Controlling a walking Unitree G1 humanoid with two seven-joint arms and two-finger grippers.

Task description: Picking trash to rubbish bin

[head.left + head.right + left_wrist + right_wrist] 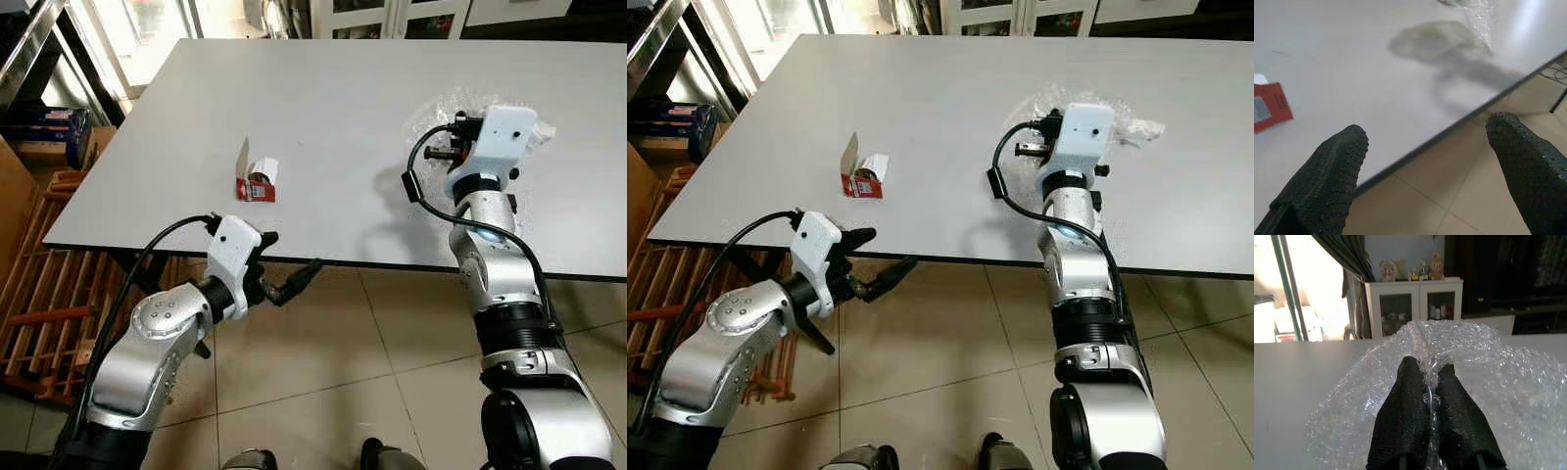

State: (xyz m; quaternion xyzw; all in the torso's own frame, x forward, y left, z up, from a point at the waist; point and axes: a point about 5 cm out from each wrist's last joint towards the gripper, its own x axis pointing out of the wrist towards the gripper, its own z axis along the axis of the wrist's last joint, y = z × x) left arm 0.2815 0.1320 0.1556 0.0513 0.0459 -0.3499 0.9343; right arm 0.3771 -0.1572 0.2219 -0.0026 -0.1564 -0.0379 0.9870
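Right wrist view: right gripper (pixel 1431 382) pinched shut on bubble wrap (pixel 1498 382) atop the white table (pixel 333 108).
Lift straight up w/ pinch kept tight so the sheet can't slip. Left gripper (pixel 1425 142) spread open, holding nothing, at table edge; its cam catches the red carton (pixel 258 180) close, while head cam shows both pieces well apart.

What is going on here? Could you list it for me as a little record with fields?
Setting: grey table on a tiled floor
Trash: bubble wrap; small red and white carton, flap open
Right gripper: over the table, shut on the bubble wrap
Left gripper: open, at the table's near edge, holding nothing
Rubbish bin: not visible
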